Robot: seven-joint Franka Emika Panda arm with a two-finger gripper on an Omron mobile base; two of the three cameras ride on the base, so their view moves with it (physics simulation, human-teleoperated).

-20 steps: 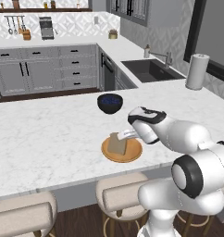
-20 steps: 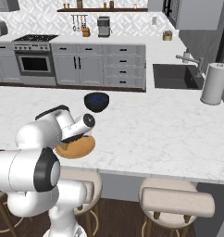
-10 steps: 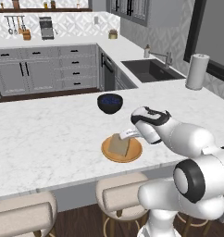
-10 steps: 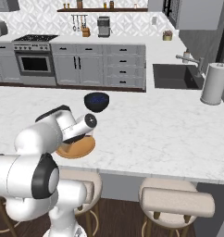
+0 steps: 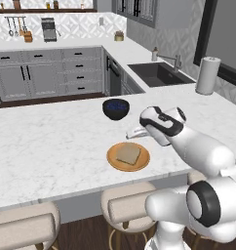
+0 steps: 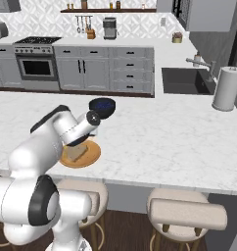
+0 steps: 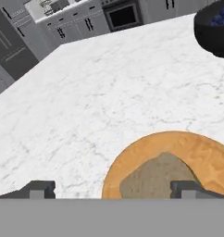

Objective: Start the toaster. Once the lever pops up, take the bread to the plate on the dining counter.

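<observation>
White marble with faint grey veins makes up the dining surface (image 5: 51,146), the long top that runs across the left base view with an overhanging near edge and round padded stools (image 5: 132,207) tucked below it. Behind it, grey cabinets (image 5: 47,73) line the back wall, with a dark sink (image 5: 159,73) set into the worktop to the right and a white paper towel roll (image 5: 207,75) standing upright near the far right corner of the surface.

On the marble, towards the near edge, lies the flat round orange-brown plate (image 5: 128,157). The bread (image 5: 127,155), a small tan squarish slice, rests flat on the plate, roughly at its middle and well inside the rim; the right base view shows the same, with the arm partly hiding the plate (image 6: 81,154) and the slice (image 6: 77,152). Beyond the plate, apart from it, sits a dark blue bowl (image 5: 115,108).

The pincer (image 5: 135,132) hangs above the surface just past the plate's far right rim, between the plate and the bowl, touching neither. Its two fingers stand spread wide with nothing between them: in the hand view the dark fingertips (image 7: 37,189) rise far apart at the bottom, one over bare marble and the other over the plate (image 7: 197,152), with the bread (image 7: 155,178) lying between and below them.
</observation>
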